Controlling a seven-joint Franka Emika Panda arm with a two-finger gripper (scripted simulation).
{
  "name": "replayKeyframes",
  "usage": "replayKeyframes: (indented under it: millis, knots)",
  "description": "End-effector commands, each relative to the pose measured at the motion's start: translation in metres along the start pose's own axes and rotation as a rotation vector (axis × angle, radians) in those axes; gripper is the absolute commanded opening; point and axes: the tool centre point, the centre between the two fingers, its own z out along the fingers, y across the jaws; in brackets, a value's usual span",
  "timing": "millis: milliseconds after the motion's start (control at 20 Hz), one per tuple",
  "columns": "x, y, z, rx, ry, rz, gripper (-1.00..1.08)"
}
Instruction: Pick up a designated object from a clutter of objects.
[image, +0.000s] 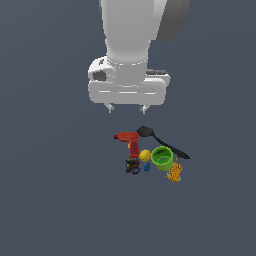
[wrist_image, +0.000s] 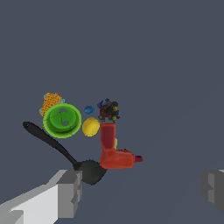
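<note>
The green cup (image: 162, 158) stands upright in the pile, between the yellow ball (image: 145, 155) and the orange lattice piece (image: 174, 173). In the wrist view the cup (wrist_image: 62, 120) shows its round rim and inside. The red drill toy (image: 130, 141), black spoon (image: 161, 141), dark lump (image: 132, 166) and blue bit (image: 147, 168) lie around it. My gripper (image: 127, 108) is open and empty, hovering well above the pile, over the drill end. Its fingers (wrist_image: 70, 192) are spread wide in the wrist view.
The floor is a plain dark grey surface (image: 55, 200). The pile sits tightly together; the spoon handle (wrist_image: 46, 138) runs right beside the cup, and the ball (wrist_image: 91, 127) touches the cup's other side.
</note>
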Motion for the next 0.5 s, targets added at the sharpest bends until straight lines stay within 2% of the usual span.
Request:
replayKeyframes:
  millis: [0, 450]
  knots:
    - [0.0, 0.0, 0.0, 0.0, 0.0, 0.0, 0.28]
    - [-0.001, -0.01, 0.001, -0.013, -0.006, -0.035, 0.28]
